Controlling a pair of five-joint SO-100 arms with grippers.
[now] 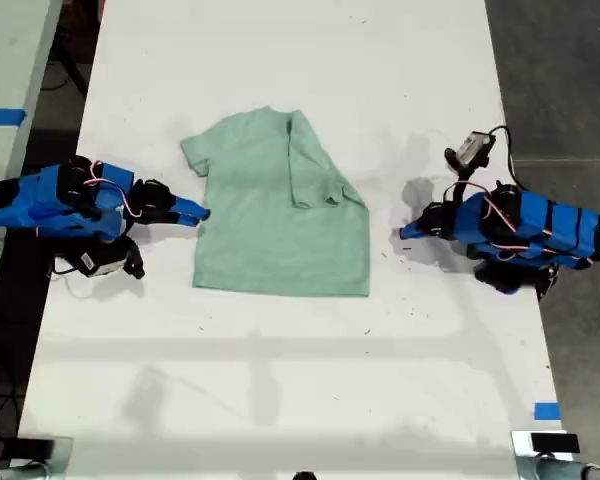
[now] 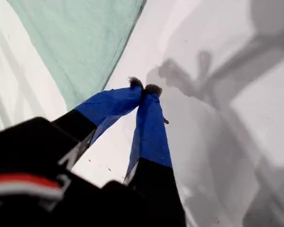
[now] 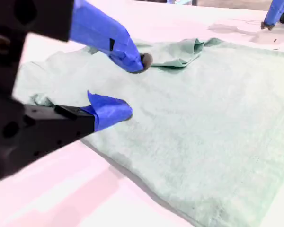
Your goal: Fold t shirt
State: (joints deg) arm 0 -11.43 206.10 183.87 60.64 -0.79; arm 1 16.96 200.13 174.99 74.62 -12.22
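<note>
Your second tool, jaws apart, sits right at the edge of the t shirt on the exterior view's left, shirt lying flat mid-table, 1 sleeve folded in, while your first tool, closed on nothing, waits well apart.

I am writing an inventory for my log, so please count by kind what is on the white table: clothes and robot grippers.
T shirt: 1, the mint-green t shirt.
Grippers: 2, my first gripper and my second gripper.
Total: 3.
</note>
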